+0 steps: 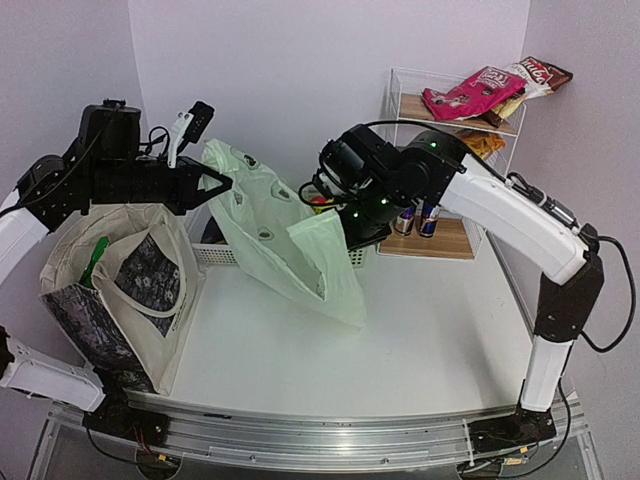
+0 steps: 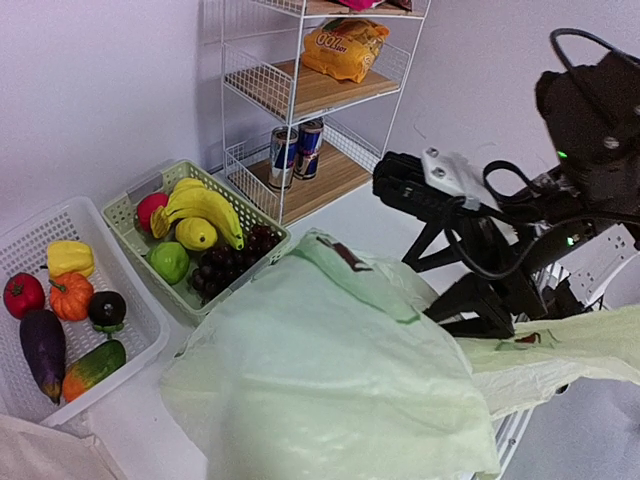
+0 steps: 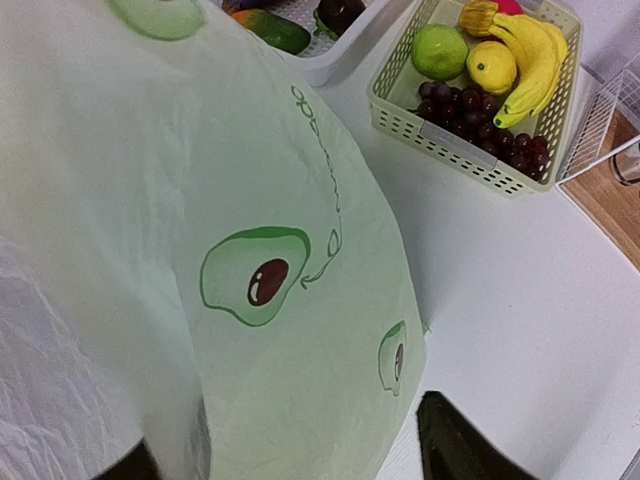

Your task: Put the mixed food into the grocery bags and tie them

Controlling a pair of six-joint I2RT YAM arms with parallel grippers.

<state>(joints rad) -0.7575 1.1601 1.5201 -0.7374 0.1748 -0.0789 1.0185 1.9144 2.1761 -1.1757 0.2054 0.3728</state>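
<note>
The pale-green avocado plastic bag (image 1: 275,235) hangs in the air over the table's middle. My left gripper (image 1: 222,184) is shut on its upper left edge; in the left wrist view the bag (image 2: 320,380) hides the fingers. My right gripper (image 1: 348,232) is at the bag's right flap. In the right wrist view its fingers (image 3: 450,450) stand wide apart with the bag's film (image 3: 250,280) across the gap. The cream tote (image 1: 130,290) stands at the left with a green packet (image 1: 95,262) inside. Bananas (image 2: 205,205) and grapes (image 2: 225,265) lie in the green basket (image 2: 262,215). Cans (image 2: 295,150) and an orange crisp packet (image 2: 345,50) sit on the shelf.
A white wire shelf rack (image 1: 455,160) stands at the back right, with a pink crisp packet (image 1: 470,95) on top. A white basket (image 2: 130,310) of vegetables, including a dark eggplant (image 2: 42,345), sits beside the green basket behind the bag.
</note>
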